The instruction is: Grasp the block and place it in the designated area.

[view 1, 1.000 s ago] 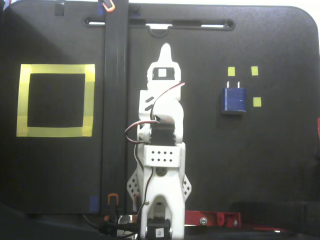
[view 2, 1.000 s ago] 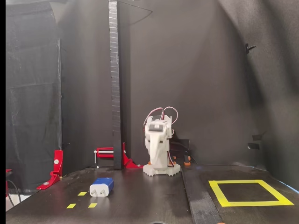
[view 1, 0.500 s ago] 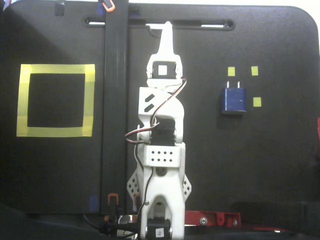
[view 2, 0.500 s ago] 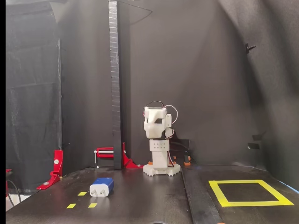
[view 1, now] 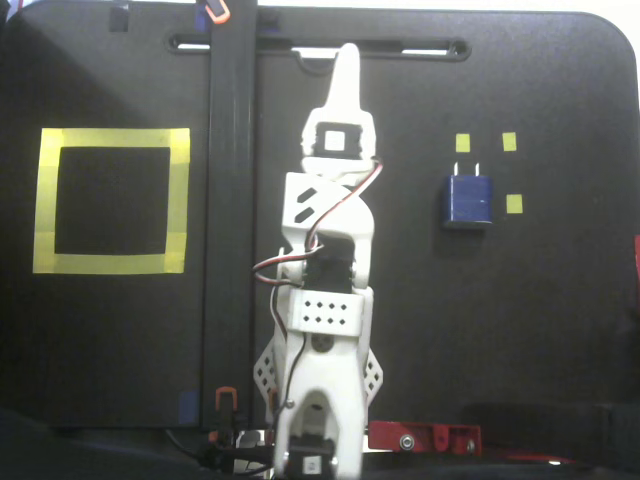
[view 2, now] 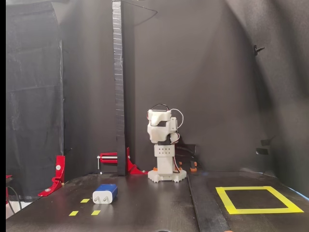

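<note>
In the front fixed view, the small dark blue rounded block (view 2: 105,193), its white 2-pronged end facing the camera, lies nearest among 3 tiny yellow tape squares (view 2: 85,200), well apart from the yellow-taped square target (view 2: 227,202). Behind, the white arm's gripper (view 1: 349,58) looks pressed together. It should swing over the block, open wide, and pinch its flat sides.

The dark blue block (view 1: 468,199) lies flat, well apart from the yellow-bordered designated area (view 1: 180,200).
</note>
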`<state>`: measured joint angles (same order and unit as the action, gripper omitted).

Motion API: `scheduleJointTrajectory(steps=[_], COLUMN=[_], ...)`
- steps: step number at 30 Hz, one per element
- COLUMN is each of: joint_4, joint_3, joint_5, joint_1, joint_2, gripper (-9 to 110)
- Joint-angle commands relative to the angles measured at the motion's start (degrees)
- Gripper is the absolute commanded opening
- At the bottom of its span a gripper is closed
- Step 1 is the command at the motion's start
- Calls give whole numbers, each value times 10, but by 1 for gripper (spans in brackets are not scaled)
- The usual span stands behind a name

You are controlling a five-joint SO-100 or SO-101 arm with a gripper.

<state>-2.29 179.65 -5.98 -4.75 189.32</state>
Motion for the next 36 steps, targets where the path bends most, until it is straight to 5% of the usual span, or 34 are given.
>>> scheduleJointTrajectory(steps=[1, 20, 36], joint_4=[4, -50, -12], joint_3=[3, 3, 3], joint_5=[-4, -4, -6], joint_1=[-36, -323, -345], joint_2=[4, 4, 0], gripper=[0, 0, 0])
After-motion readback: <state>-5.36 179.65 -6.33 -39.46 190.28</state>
